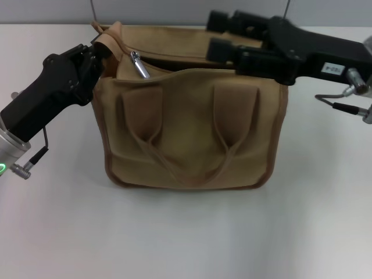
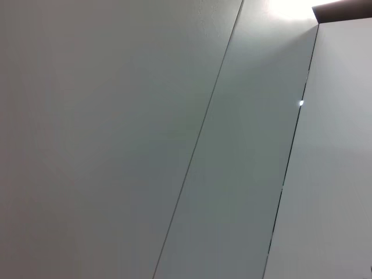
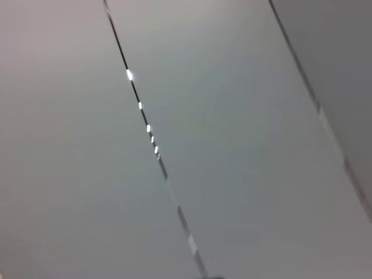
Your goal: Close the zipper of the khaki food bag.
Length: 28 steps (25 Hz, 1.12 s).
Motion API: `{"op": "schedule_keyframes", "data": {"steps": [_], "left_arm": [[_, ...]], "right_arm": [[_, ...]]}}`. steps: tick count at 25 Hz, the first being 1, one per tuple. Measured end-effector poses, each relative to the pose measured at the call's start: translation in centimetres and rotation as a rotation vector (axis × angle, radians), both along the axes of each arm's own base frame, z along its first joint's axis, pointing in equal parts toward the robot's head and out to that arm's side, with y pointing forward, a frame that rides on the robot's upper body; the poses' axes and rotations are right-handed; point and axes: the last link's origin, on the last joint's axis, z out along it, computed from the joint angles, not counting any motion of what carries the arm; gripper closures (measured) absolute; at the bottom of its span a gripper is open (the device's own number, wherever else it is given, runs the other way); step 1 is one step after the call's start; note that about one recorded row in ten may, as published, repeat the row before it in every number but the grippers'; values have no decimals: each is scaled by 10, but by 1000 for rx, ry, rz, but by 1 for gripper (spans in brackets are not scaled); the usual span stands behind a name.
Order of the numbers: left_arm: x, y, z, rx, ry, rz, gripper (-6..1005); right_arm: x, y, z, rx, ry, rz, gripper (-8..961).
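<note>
The zipper (image 1: 174, 61) is lying mostly open along the top of the khaki food bag (image 1: 192, 128), its pull tab (image 1: 139, 65) near the bag's left end. The left gripper (image 1: 100, 53) is pinching that end's fabric; the right gripper (image 1: 218, 35), fingers spread, is hovering above the bag's top. Judgement: pull steadily while anchoring.

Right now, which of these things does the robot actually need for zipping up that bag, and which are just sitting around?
Needed:
- boxy khaki canvas food bag
- its top zipper with the small silver metal pull tab
- left gripper, at the bag's left top corner
- right gripper, over the bag's top right

Just there:
- plain white table
- grey panelled wall
</note>
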Motion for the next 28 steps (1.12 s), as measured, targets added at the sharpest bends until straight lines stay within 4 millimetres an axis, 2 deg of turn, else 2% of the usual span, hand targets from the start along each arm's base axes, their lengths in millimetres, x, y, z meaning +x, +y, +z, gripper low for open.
{"op": "schedule_keyframes", "data": {"steps": [6, 10, 16, 28], "left_arm": [[3, 0, 0, -22, -20, -10, 965], [5, 0, 2, -24, -29, -22, 964], [9, 3, 1, -28, -31, -36, 963], [16, 6, -3, -53, -23, -62, 959]], "right_arm": [[-4, 15, -5, -159, -89, -186, 213], [5, 19, -23, -181, -143, -273, 213], [-2, 17, -47, -232, -175, -268, 213], [-12, 27, -57, -224, -201, -290, 213]]}}
